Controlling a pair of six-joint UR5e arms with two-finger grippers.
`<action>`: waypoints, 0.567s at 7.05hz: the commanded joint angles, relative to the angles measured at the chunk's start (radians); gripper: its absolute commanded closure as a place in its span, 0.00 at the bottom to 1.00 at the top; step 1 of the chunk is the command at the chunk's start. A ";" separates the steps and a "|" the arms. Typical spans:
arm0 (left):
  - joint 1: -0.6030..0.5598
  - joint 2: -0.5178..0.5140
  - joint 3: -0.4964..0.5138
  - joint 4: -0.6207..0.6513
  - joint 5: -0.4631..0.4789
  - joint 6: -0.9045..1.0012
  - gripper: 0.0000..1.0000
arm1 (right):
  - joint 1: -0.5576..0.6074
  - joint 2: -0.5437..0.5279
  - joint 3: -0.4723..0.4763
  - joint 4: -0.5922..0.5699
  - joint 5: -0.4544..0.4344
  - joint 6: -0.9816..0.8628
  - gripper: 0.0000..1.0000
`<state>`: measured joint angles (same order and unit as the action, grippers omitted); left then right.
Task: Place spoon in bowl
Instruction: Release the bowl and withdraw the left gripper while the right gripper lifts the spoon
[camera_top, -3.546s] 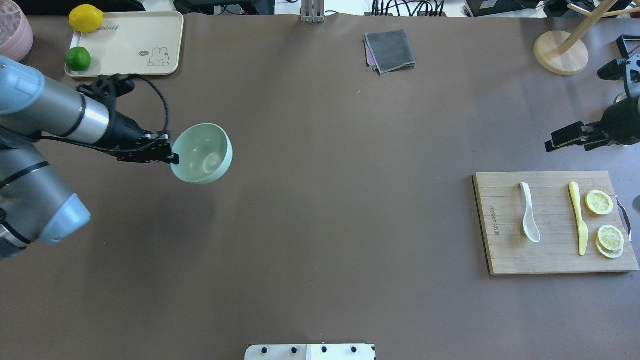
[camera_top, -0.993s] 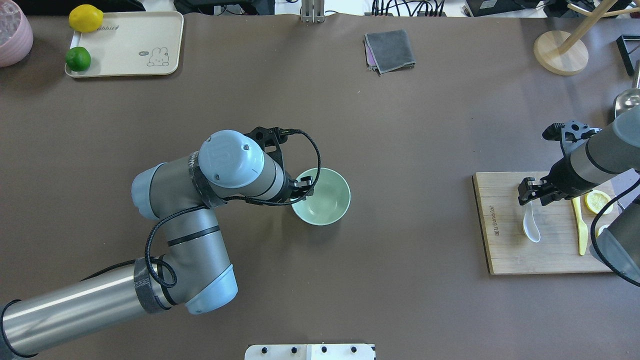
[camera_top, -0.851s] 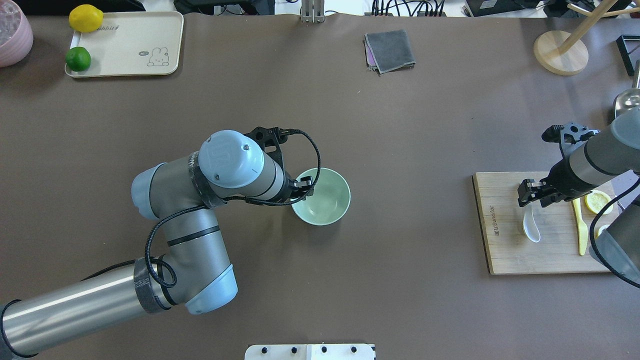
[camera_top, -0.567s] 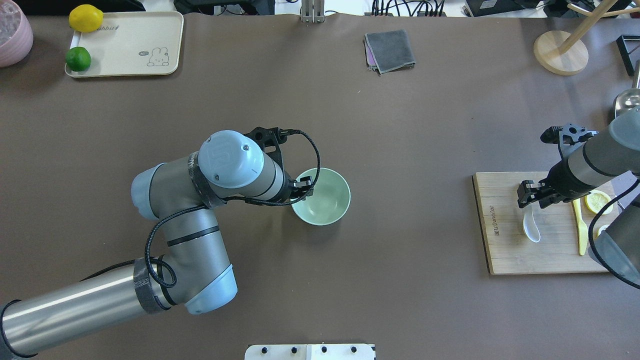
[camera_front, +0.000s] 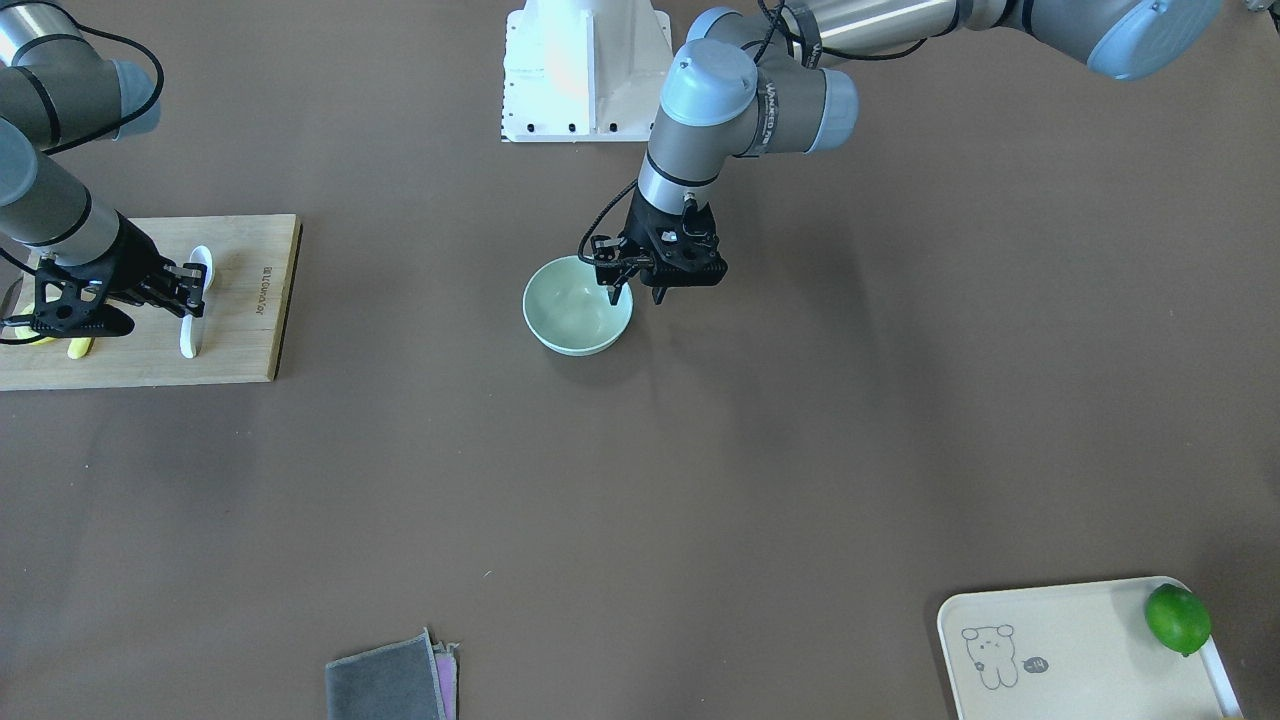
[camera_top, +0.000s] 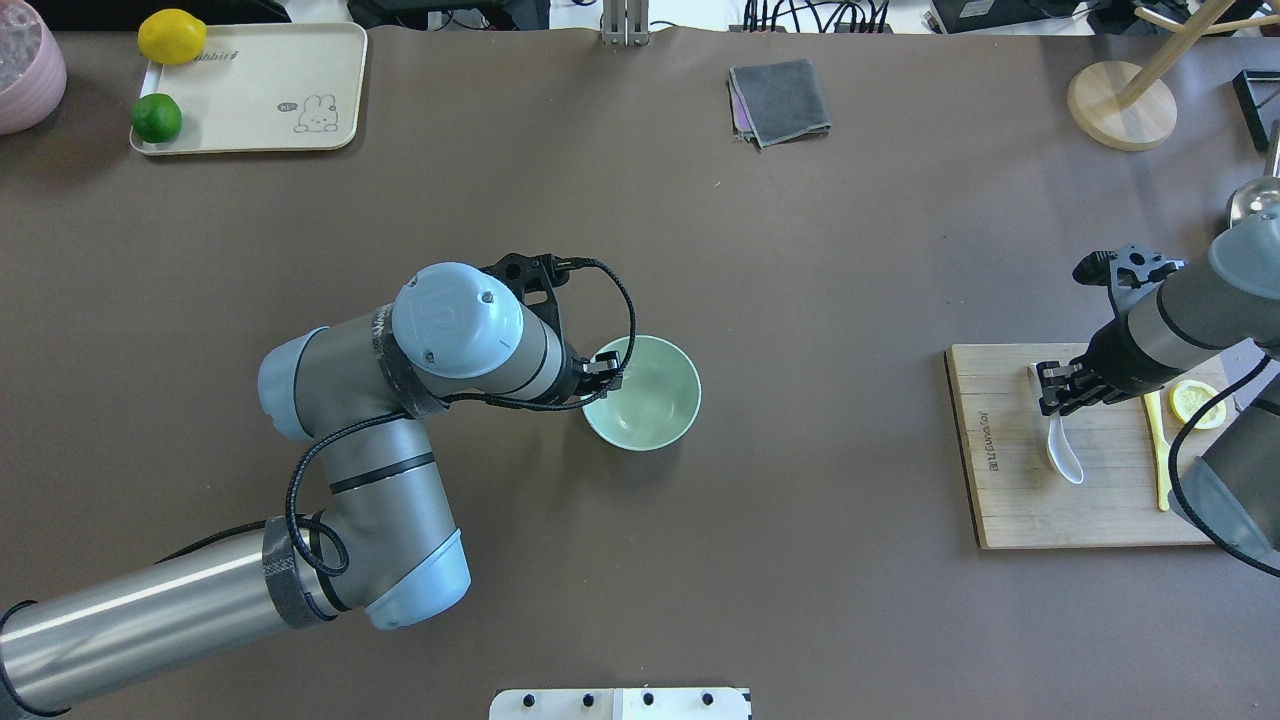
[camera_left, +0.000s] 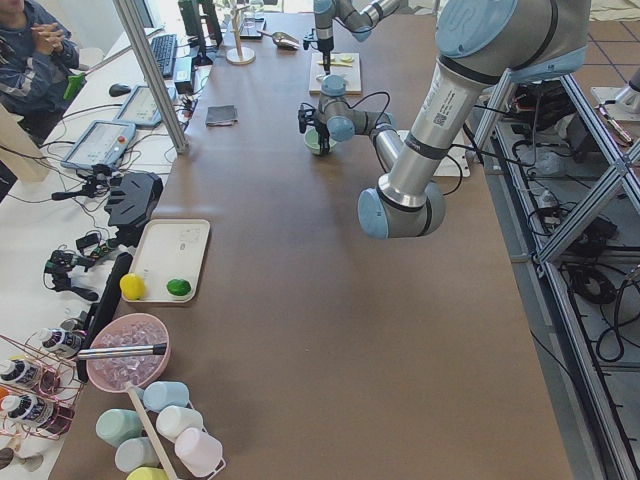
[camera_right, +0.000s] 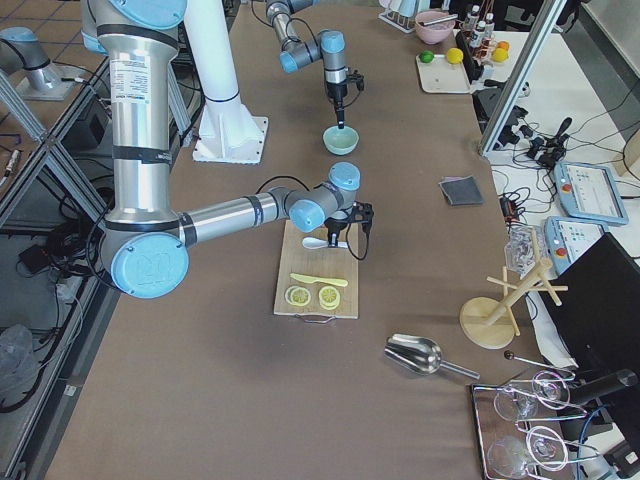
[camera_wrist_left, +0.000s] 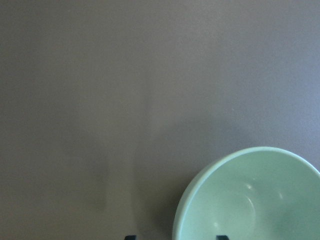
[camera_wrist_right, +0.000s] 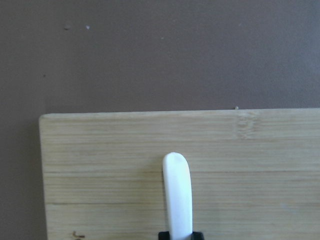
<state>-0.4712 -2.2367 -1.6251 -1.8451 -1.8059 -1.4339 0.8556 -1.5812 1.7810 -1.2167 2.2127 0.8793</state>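
Observation:
The pale mint-green bowl (camera_top: 645, 395) stands upright on the table's middle; it also shows in the front view (camera_front: 575, 315) and the left wrist view (camera_wrist_left: 250, 200). My left gripper (camera_top: 605, 370) is open, one finger on each side of the bowl's near-left rim (camera_front: 634, 292). The white spoon (camera_top: 1066, 460) is on the wooden cutting board (camera_top: 1010, 500), scoop toward me. My right gripper (camera_top: 1057, 395) is shut on the spoon's handle (camera_wrist_right: 177, 190), with the handle end sticking out past the fingers. I cannot tell whether the spoon is lifted off the board.
A yellow knife (camera_top: 1160, 450) and lemon slices (camera_top: 1198, 403) lie on the board right of the spoon. A cream tray (camera_top: 250, 90) with a lime (camera_top: 157, 117) and a lemon (camera_top: 172, 36) is far left. A grey cloth (camera_top: 780, 100) and a wooden stand (camera_top: 1120, 105) are at the back.
My left arm carried the bowl from the left to the table's middle and set it down. My right gripper came down onto the spoon's handle, and the spoon has shifted slightly.

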 joint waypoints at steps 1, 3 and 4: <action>-0.018 0.035 -0.065 0.003 -0.006 0.006 0.38 | 0.028 0.047 0.063 -0.018 0.042 0.006 1.00; -0.091 0.211 -0.219 0.001 -0.032 0.146 0.02 | 0.019 0.250 0.080 -0.151 0.035 0.100 1.00; -0.168 0.333 -0.281 -0.006 -0.115 0.240 0.02 | -0.033 0.382 0.078 -0.228 0.003 0.165 1.00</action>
<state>-0.5668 -2.0322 -1.8273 -1.8454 -1.8531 -1.2960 0.8659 -1.3518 1.8566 -1.3533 2.2430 0.9685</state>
